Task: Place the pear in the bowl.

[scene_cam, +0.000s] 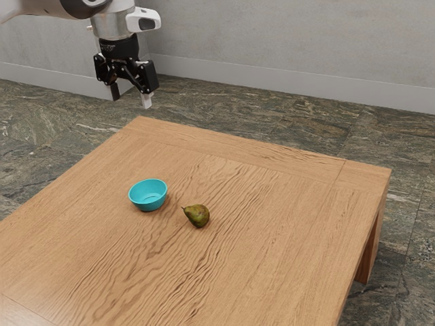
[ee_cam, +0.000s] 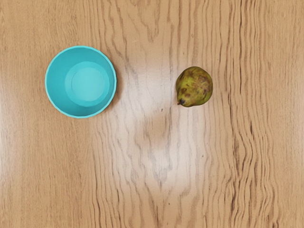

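Observation:
High at the exterior view's upper left, my gripper (scene_cam: 130, 100) hangs above the table, its two fingers spread apart with nothing between them. The turquoise bowl (scene_cam: 148, 195) stands upright on the tabletop, its inside bare. Beside it, toward the exterior view's right, lies the green-brown pear (scene_cam: 197, 215), with a gap between the two. From above, in the wrist view, the bowl (ee_cam: 80, 81) shows its round inside, and the pear (ee_cam: 194, 86) rests on the wood apart from it.
The wooden table (scene_cam: 272, 224) carries both things on its flat top. Its far edge and a leg (scene_cam: 372, 248) show at the exterior view's right. A grey wall (scene_cam: 292, 41) stands behind, beyond the dark stone floor.

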